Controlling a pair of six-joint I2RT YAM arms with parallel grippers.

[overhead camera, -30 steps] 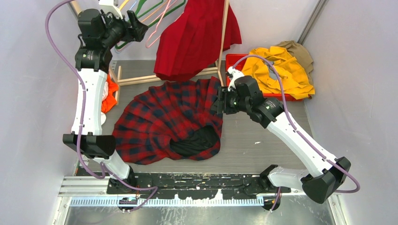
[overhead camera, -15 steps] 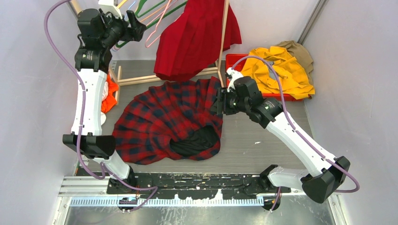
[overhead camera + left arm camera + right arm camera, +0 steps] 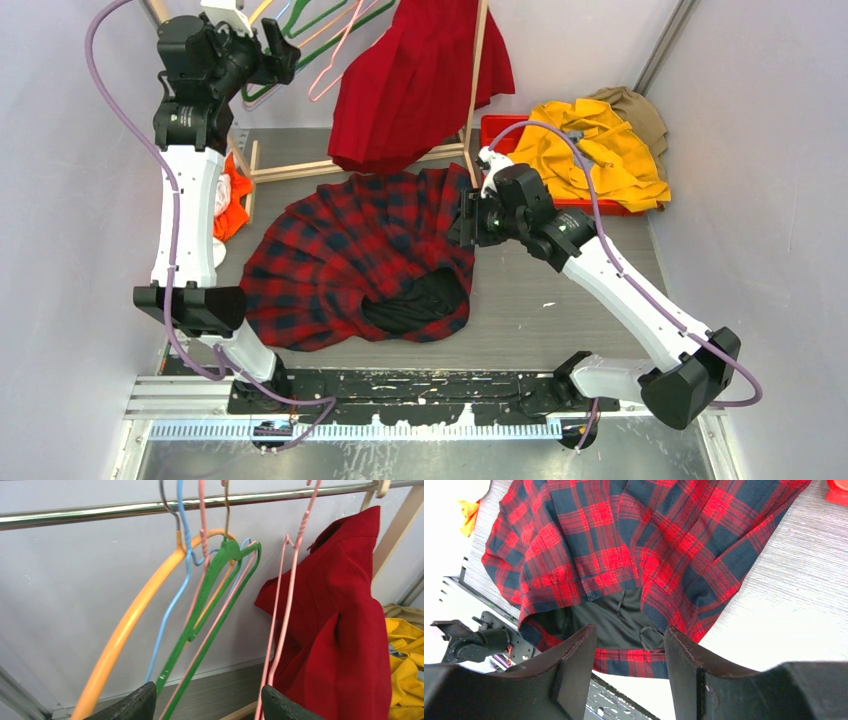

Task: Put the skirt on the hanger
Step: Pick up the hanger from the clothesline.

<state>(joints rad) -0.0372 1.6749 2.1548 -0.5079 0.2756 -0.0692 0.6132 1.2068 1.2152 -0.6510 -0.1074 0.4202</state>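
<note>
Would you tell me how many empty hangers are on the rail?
5: orange, blue, green and two pink, all left of the red skirt; others may be hidden.

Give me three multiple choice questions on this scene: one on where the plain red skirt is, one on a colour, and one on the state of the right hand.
1. Where is the skirt?
A in a drawer
B hanging by the rail
C draped over a chair

2. What colour is the top garment heaped on the red bin?
A yellow
B blue
C white

3. How is the right hand?
A shut on a hanger
B shut on cloth
C open, holding nothing

Answers:
1 B: its top hangs just under the rail, beside the pink hanger.
2 A: bright yellow folds cover most of the bin.
3 C: its fingers stand apart above the plaid garment, with nothing gripped between them.
</note>
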